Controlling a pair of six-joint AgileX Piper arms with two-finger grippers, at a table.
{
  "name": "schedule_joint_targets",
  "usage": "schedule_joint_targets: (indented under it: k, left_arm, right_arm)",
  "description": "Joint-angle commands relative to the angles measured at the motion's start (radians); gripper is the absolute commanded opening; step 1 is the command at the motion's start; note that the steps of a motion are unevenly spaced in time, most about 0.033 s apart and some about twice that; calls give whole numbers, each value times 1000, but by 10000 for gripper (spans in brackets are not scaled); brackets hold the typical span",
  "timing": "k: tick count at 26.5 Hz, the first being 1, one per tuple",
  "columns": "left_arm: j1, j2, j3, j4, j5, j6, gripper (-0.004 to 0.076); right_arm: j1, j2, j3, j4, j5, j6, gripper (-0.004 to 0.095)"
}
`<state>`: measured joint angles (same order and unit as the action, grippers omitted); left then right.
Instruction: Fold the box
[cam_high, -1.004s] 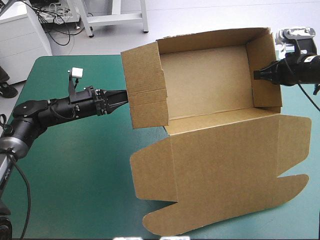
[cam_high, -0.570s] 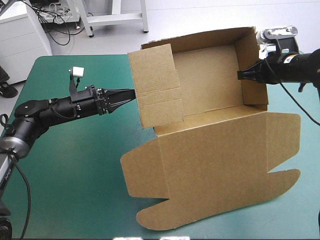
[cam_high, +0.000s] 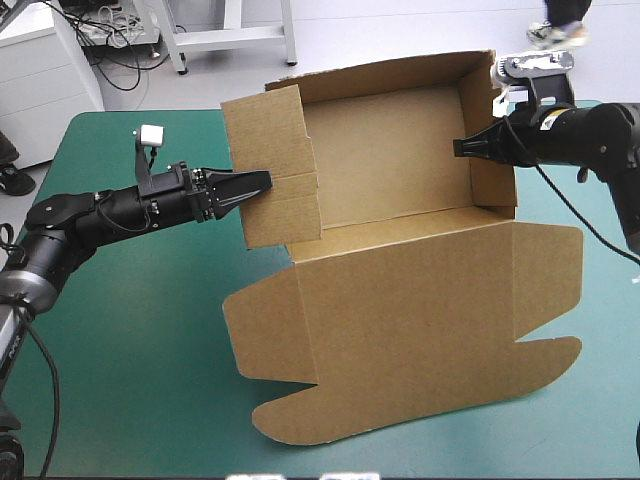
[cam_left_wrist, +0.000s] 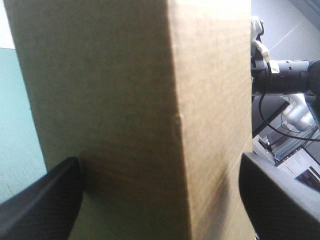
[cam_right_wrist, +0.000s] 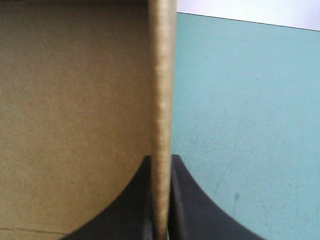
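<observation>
The brown box (cam_high: 400, 290) stands as an open tray at the table's far side, its lid lying flat toward the front edge with rounded flaps. My left gripper (cam_high: 262, 183) reaches in from the left, its tip against the tray's raised left wall (cam_high: 272, 170). In the left wrist view the left gripper (cam_left_wrist: 160, 165) is open, and that wall (cam_left_wrist: 135, 100) fills the space between the black fingers (cam_left_wrist: 40, 200). My right gripper (cam_high: 462, 148) is on the right wall (cam_high: 490, 130). The right wrist view shows it (cam_right_wrist: 161, 165) shut on the wall's edge (cam_right_wrist: 162, 75).
The teal-green cover (cam_high: 130, 330) shows left of the lid and along the right edge (cam_right_wrist: 240, 100). The tray's far wall (cam_high: 380, 75) reaches past the table's far edge. The lid's lower flaps (cam_high: 300, 420) lie near the front edge.
The whole box has slid left across the table, and my right gripper moved left with it. The left gripper's tip now overlaps the left wall instead of stopping at its outer edge.
</observation>
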<state>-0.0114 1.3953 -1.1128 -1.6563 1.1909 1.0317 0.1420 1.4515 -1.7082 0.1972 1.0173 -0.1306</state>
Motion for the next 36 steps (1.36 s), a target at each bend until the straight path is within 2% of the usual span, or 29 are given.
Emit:
schedule_joint_targets:
  k: [1,3,5,7,8,12,14,19,29,36]
  left_arm:
    - [-6,-35,-53,-70,114,-4,604]
    - [-23,-35,-82,-17,110,-17,604]
    - [-53,-35,-123,44,57,-50,604]
    - [-93,-35,-168,119,-46,-100,604]
    - [-121,-35,-197,183,-105,-145,604]
    - [-189,-35,-262,354,-230,-266,604]
    - [-228,-35,-305,471,-300,-377,604]
    - [-318,-30,-390,702,-395,-553,595]
    - [-453,17,-506,1230,-436,-922,467]
    - [-546,78,-585,1506,-415,-1135,358]
  right_arm:
    - [3,-37,-27,23,-74,17,0]
    - [3,-37,-27,25,-77,25,0]
    - [3,-36,-27,23,-82,37,0]
    - [16,-36,-27,-4,-85,57,0]
    - [27,-36,-27,-18,-85,65,0]
    - [37,-36,-27,-41,-97,102,0]
    - [41,-36,-27,-58,-103,115,0]
    - [41,-36,-27,-62,-103,118,0]
    - [41,-19,-27,-58,-110,140,0]
    - [41,-5,-27,-53,-128,150,0]
